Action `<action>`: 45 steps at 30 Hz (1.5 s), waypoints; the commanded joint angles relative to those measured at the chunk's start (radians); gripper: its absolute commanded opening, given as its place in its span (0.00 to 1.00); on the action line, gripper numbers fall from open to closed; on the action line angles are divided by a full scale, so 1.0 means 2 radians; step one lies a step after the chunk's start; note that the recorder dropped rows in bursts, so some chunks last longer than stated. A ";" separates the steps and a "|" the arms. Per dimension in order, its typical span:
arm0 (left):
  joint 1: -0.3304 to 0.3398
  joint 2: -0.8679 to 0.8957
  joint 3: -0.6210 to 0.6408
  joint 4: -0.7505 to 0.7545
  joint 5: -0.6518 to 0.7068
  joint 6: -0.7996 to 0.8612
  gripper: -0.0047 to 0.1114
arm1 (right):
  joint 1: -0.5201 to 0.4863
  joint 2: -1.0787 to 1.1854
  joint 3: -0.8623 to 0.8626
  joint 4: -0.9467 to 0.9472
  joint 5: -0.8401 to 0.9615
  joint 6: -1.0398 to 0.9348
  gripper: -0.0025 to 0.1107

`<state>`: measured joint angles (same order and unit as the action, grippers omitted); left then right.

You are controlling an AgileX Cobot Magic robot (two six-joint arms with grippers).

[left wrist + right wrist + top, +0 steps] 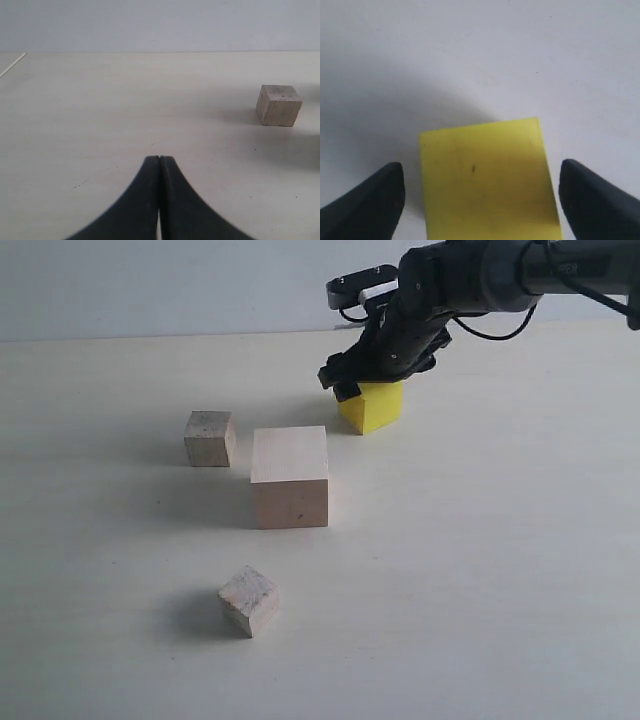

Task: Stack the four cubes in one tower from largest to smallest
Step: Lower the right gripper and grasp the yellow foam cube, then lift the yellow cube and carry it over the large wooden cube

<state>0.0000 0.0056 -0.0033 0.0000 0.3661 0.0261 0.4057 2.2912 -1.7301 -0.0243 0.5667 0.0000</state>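
Note:
The large pale wooden cube (290,478) stands mid-table. One small wooden cube (209,438) sits to its left, also seen as a small cube (278,105) in the left wrist view. The other small cube (249,600) lies nearer the front. The yellow cube (372,406) rests on the table behind the large one. My right gripper (366,385) hangs open right over it; in the right wrist view the yellow cube (487,177) lies between the spread fingers (370,200) with gaps on both sides. My left gripper (159,159) is shut, empty, and out of the exterior view.
The pale table (500,570) carries only the cubes. The right arm (480,280) reaches in from the upper right. A pale wall runs behind the table's far edge (150,338).

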 commanded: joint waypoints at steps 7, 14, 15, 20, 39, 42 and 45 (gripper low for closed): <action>0.001 -0.003 0.002 0.000 -0.004 -0.001 0.04 | -0.001 -0.001 -0.001 -0.008 0.014 0.000 0.21; 0.001 -0.003 0.002 0.000 -0.004 -0.001 0.04 | -0.001 -0.068 -0.001 -0.046 0.080 0.000 0.02; 0.001 -0.003 0.002 0.000 -0.004 -0.001 0.04 | -0.001 -0.079 -0.001 -0.046 0.094 0.000 0.02; 0.001 -0.003 0.002 0.000 -0.004 -0.001 0.04 | -0.001 -0.132 -0.001 0.007 0.151 -0.182 0.02; 0.001 -0.003 0.002 0.000 -0.004 -0.001 0.04 | 0.001 -0.176 -0.001 0.326 0.327 -0.613 0.02; 0.001 -0.003 0.002 0.000 -0.004 -0.001 0.04 | 0.001 -0.166 -0.001 0.330 0.327 -0.618 0.02; 0.001 -0.003 0.002 0.000 -0.004 -0.001 0.04 | 0.001 -0.152 -0.001 0.329 0.327 -0.636 0.02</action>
<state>0.0000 0.0056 -0.0033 0.0000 0.3661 0.0261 0.4089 1.9632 -1.7301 0.6221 1.2220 -1.2420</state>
